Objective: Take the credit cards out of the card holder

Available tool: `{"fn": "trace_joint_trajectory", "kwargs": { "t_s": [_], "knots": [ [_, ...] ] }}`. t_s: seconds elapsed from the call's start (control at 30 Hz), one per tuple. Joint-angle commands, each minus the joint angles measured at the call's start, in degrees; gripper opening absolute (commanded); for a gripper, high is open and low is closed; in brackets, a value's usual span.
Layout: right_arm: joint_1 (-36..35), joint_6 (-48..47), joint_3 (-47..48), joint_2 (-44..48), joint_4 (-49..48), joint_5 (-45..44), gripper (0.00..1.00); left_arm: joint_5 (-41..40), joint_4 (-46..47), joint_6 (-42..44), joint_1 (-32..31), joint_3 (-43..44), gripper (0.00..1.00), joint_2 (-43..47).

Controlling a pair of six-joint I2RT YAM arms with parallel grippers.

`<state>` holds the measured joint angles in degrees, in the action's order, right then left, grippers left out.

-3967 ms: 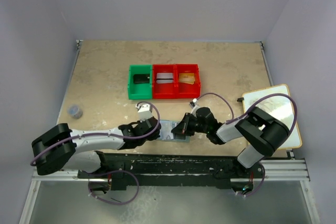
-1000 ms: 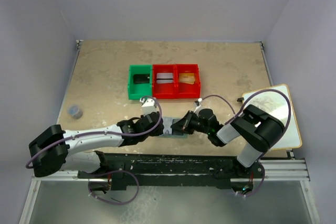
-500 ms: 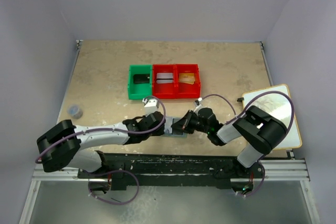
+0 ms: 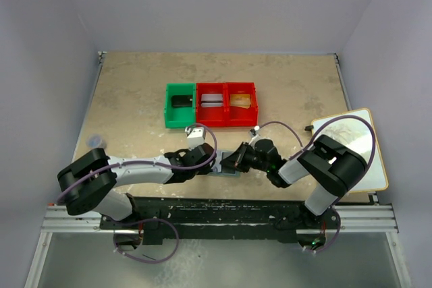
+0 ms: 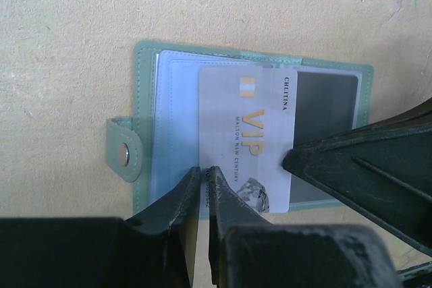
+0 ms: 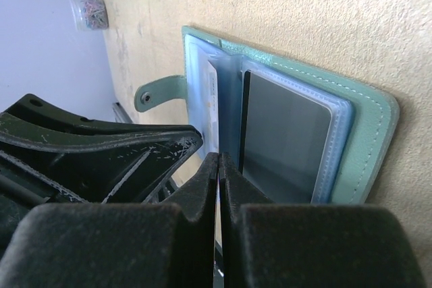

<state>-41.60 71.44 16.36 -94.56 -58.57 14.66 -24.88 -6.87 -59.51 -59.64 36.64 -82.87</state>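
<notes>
From the left wrist we see the card holder (image 5: 177,126) lying open and flat, its snap tab (image 5: 125,155) at 9 o'clock. A silver VIP card (image 5: 246,139) is partly out of a clear sleeve. The left gripper (image 5: 203,179) has its fingers almost together with only a slit between them, tips at the card's 7 o'clock corner.

Like the left wrist, the right wrist shows a dark card (image 6: 287,139) inside its sleeve. There the right gripper (image 6: 218,163) is pinched on a thin pale edge, apparently the VIP card.

From above, the holder sits at 6 o'clock on the beige table (image 4: 135,85), between both claws. A green bin (image 4: 167,106) and red bins (image 4: 226,121) lie at its 12 o'clock and a small jar (image 4: 94,141) at 9 o'clock, with pale lilac walls around.

Four seconds ago the left gripper stood farther toward 9 o'clock, and more of the holder was uncovered.
</notes>
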Motion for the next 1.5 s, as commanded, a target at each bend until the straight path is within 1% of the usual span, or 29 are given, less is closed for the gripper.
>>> {"fn": "trace_joint_trajectory", "kwargs": {
  "t_s": [0.0,0.07,0.27,0.73,0.87,1.03,1.2,1.47],
  "knots": [
    [-0.2,-1.6,0.2,-0.3,-1.7,1.2,0.03,-1.9,0.1,0.0,0.3,0.1,0.06,1.7],
    [-0.2,-1.8,0.2,-0.7,-2.5,1.8,0.04,-1.5,0.3,0.1,0.2,-0.3,0.06,1.3],
    [-0.2,-1.8,0.5,-1.3,-2.5,2.5,0.14,-0.9,1.4,-0.2,0.2,-1.4,0.03,-0.3],
    [-0.1,-1.6,3.7,-5.3,-4.7,3.5,0.17,-1.8,1.1,-0.4,0.2,-1.9,0.02,0.7],
    [-0.1,-2.0,4.7,-5.7,-3.7,3.3,0.13,-2.1,0.8,-0.5,0.2,-1.8,0.02,1.2],
    [0.0,-2.0,3.9,-4.6,-3.3,2.0,0.00,-4.6,0.2,-2.5,0.2,-3.0,0.03,3.8],
    [0.4,-2.2,2.5,-3.9,-3.0,2.5,0.00,-6.1,0.5,-2.8,0.2,-4.5,0.04,7.1],
    [0.4,-1.4,-0.5,-3.3,-4.1,1.5,0.00,-5.7,0.7,-2.7,0.2,-4.5,0.04,7.4]
  ]
}}
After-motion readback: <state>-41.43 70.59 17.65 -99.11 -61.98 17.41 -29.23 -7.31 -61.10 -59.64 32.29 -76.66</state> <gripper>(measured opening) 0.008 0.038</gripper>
